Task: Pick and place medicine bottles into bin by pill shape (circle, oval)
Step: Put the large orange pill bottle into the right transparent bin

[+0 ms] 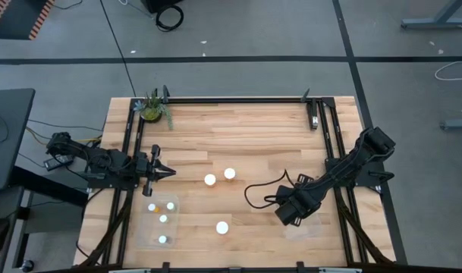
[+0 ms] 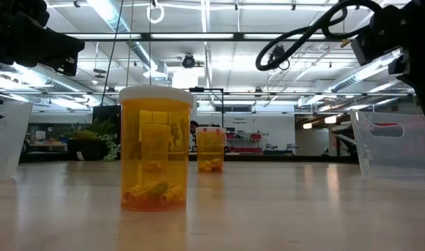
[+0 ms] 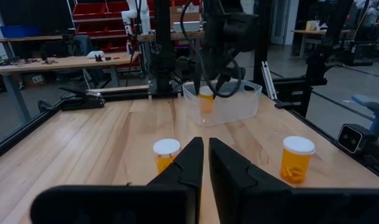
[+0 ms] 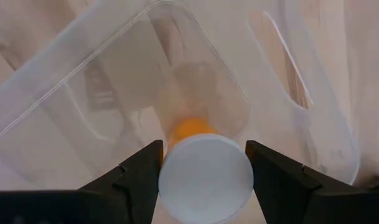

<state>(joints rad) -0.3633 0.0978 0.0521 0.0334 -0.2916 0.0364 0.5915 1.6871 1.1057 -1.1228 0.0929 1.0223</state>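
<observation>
Over the table's left side, the left gripper (image 1: 172, 173) hovers with fingers closed on nothing, beside a bin (image 1: 161, 223) holding four bottles. Three bottles (image 1: 210, 180) stand mid-table. At right, the right gripper (image 4: 205, 163) clasps a white-capped bottle (image 4: 205, 174) above a clear bin (image 4: 65, 118).

We see a table (image 1: 253, 136) of pale wood, planked and smooth, with a soft sheen where ceiling lights reflect in the low view. The nearest bottle (image 2: 155, 150) has a translucent orange plastic body, glossy, under a matt white cap (image 2: 156, 92). The right bin (image 4: 301, 112) is clear, thin plastic, shiny along its edges, and the left bin (image 1: 159, 224) looks alike. The right gripper (image 4: 205, 177) has matt black plastic-looking fingers (image 4: 136, 174) around a white-capped bottle (image 4: 205, 174); the left gripper (image 3: 205, 163) looks the same dull black.
</observation>
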